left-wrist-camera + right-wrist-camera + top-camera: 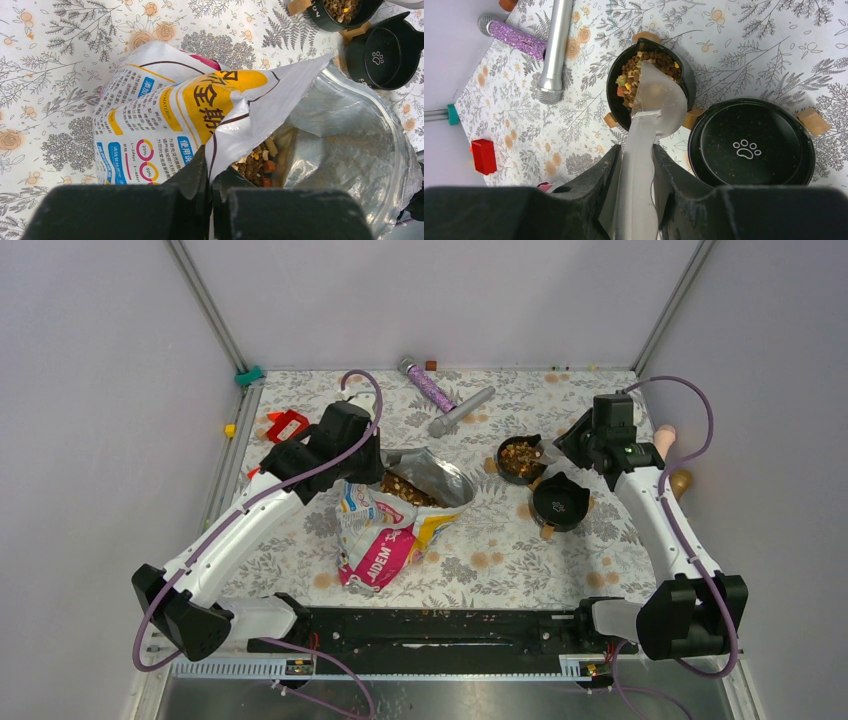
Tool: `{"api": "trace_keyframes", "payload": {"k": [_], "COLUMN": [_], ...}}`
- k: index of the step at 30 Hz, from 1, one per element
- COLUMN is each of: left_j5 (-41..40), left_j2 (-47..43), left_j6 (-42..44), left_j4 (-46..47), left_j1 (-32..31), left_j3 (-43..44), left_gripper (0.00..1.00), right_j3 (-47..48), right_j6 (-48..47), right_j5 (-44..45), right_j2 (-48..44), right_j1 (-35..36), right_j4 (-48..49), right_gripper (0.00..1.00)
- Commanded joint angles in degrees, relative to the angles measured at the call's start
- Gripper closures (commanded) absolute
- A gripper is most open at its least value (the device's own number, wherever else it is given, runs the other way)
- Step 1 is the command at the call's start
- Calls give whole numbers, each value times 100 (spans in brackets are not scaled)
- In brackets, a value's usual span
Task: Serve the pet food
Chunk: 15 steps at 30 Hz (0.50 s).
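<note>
1. The left gripper (210, 175) has its fingers pressed together on the torn lip of the food bag (165, 115). It holds the mouth raised and open, left of centre on the floral mat (500, 560).
2. The pet food (257, 165) lies as a loose heap of brown and orange-tan pellets inside the bag's foil-lined mouth. A second portion sits in the bowl to the right.
3. The filled bowl (611, 87) is black and stands right of the bag, with pellets heaped near its rim.
4. The scoop (659, 97) is clear, frosted plastic, with its blade tipped over the filled bowl. Whether it touches the pellets cannot be told.
5. The right gripper (638, 161) has its fingers clamped on the scoop's handle.
6. The empty bowl (724, 140) bears a paw print and stands just beside the filled bowl, nearer and to the right. No pellets are in it.
7. Handling, as a judgement: the pellets are light, dry and hard, and they roll and scatter easily, so fingers cannot pinch them. They are best moved in the scoop, which is gripped by its stiff handle and kept level. The bag is thin and floppy, so it should be held at the lip.
</note>
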Motion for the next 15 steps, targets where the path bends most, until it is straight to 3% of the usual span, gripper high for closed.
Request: {"api": "trace_keyframes", "payload": {"k": [1,15], "left_j5": [96,63], "left_j2": [47,-41], "left_j6": [38,55], "left_j4": [104,108], "left_j1": [-11,-16], "left_j3": [133,142], "left_gripper": [100,100], "right_j3": [263,645], "right_j6": [-189,-702], "right_j5": [1,226], "right_j2": [16,-76], "right_j1": [-34,-34], "right_j4": [35,-384], "right_gripper": [100,100]}}
